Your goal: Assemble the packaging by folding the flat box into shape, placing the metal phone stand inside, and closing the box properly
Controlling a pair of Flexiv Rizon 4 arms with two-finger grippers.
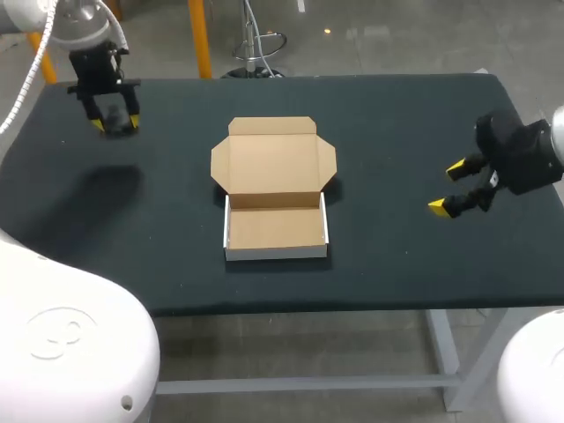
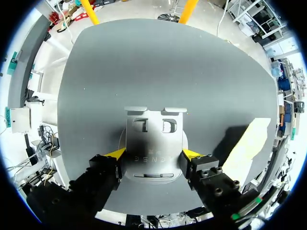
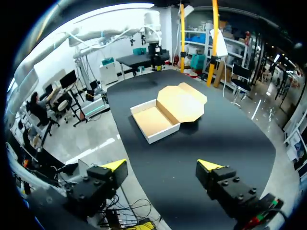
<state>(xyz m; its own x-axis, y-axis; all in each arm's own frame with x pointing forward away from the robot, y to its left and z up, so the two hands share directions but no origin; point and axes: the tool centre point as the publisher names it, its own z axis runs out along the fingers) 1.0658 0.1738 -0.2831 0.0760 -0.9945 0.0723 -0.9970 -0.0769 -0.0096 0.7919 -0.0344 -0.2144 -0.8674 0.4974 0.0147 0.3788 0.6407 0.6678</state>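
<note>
Clamped by its side edges in our left end effector (image 2: 153, 154), the metal phone stand (image 2: 152, 136) — stiff, slick, we judge — hovers far-left of the open box (image 1: 276, 229) on the counter (image 1: 397, 123); our right end effector (image 1: 447, 187) hangs released.

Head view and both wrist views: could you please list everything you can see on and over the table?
Brown cardboard box: one, brown inside with white outer walls, middle of the table, folded into shape, lid open behind it, nothing inside.
Grey metal phone stand: one, grey, between the left gripper's fingers, over the table's far left part.
Black table: one, black, under everything.
Left gripper: one, black with yellow tips, far left, shut on the stand.
Right gripper: one, black with yellow tips, right of the box, open and holding nothing.
</note>
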